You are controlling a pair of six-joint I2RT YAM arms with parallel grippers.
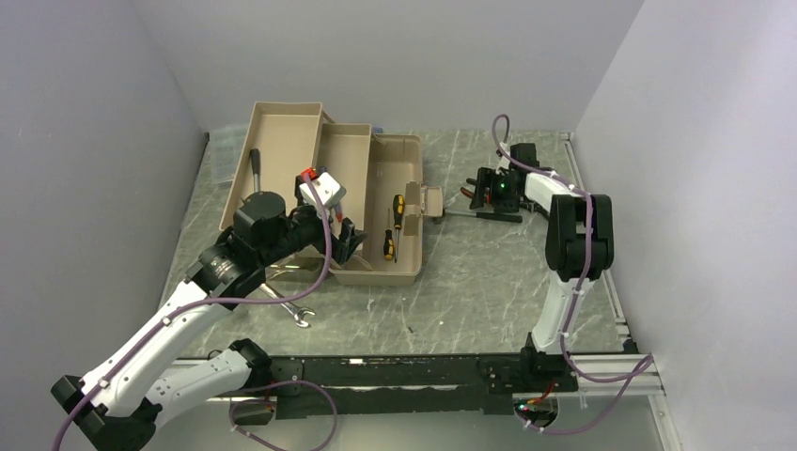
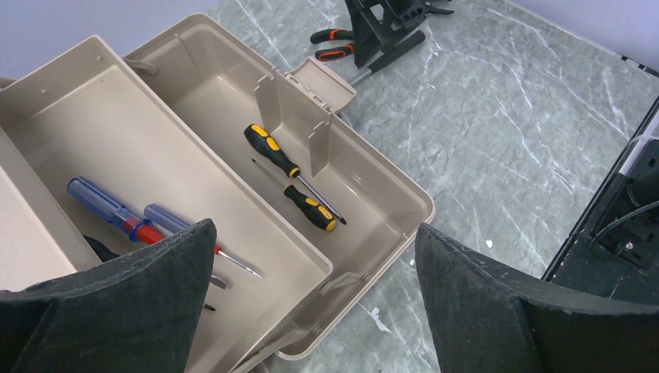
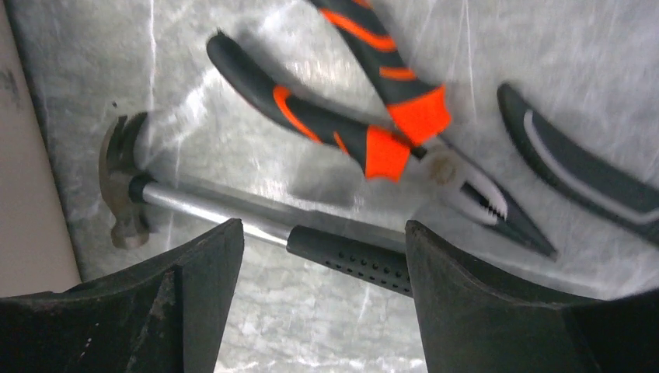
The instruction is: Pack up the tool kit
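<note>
Top external view: the toolbox [image 1: 399, 162] is sitting open at eleven o'clock. The left gripper [image 2: 312, 233] is hanging wide open and empty over two black-yellow screwdrivers [image 2: 272, 151] and two blue screwdrivers [image 2: 101, 203]. The right gripper [image 3: 322, 233] is gaping astride one hammer [image 3: 124, 186], with one pliers [image 3: 365, 140] lying at its one o'clock.

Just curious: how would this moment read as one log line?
left hand: open, above toolbox | right hand: open, above hammer on table | pliers: beside hammer, unpacked

The marbled grey table [image 1: 489, 272] bears the open toolbox [image 1: 404, 164], a wrench [image 1: 289, 308], a hammer [image 3: 233, 214] and pliers [image 3: 373, 140].
</note>
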